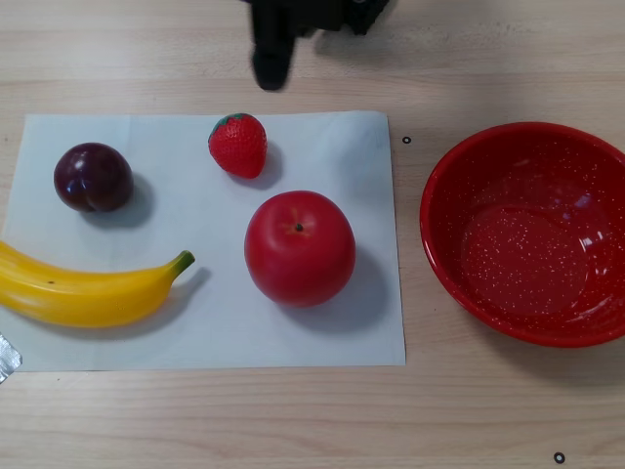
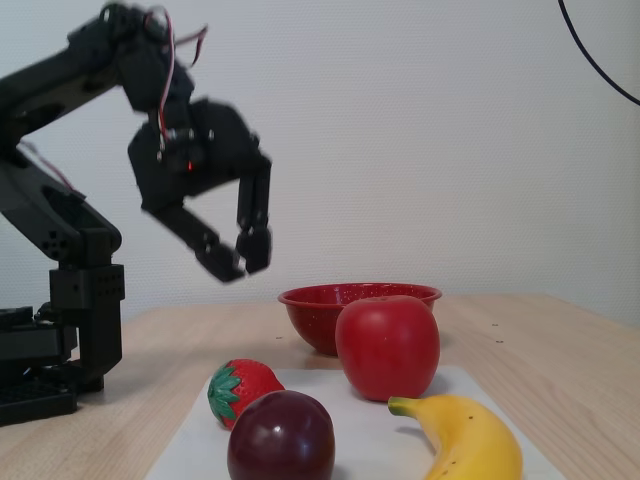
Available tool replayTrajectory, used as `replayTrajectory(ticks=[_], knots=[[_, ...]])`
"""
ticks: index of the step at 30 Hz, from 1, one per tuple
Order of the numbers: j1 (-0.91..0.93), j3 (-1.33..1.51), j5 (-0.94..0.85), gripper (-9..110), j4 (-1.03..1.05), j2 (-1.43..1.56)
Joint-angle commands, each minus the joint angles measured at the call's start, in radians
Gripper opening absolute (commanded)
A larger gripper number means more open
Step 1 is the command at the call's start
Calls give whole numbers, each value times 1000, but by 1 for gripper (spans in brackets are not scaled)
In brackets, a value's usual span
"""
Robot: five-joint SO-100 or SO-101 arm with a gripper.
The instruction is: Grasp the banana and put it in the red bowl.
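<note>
The yellow banana (image 1: 83,288) lies on a white sheet (image 1: 195,332) at the lower left of the other view, green stem tip pointing right toward the apple. In the fixed view the banana (image 2: 470,440) lies at the bottom right. The red bowl (image 1: 532,234) stands empty on the wooden table to the right of the sheet; in the fixed view the bowl (image 2: 315,315) is behind the apple. My black gripper (image 2: 245,262) hangs in the air, well above the table, nearly closed and empty. Only one fingertip (image 1: 270,63) shows at the top of the other view.
On the sheet lie a red apple (image 1: 299,248), a strawberry (image 1: 238,145) and a dark plum (image 1: 93,177). A crumpled foil scrap (image 1: 6,356) sits at the left edge. The arm's base (image 2: 60,340) stands at the left in the fixed view.
</note>
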Motion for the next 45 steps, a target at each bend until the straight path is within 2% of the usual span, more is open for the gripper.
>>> replayTrajectory(ticks=[1, 15, 23, 26, 31, 39, 45], knots=[[-34, -187, 29, 0, 51, -69], [-302, -853, 183, 0, 264, -583], [-390, -1201, 250, 0, 298, -882], [-399, -1316, 255, 8, 316, -983], [-400, -1460, 256, 11, 334, -1118], [-396, -1598, 236, 41, 348, -1284], [-393, -1652, 219, 52, 330, -1374]])
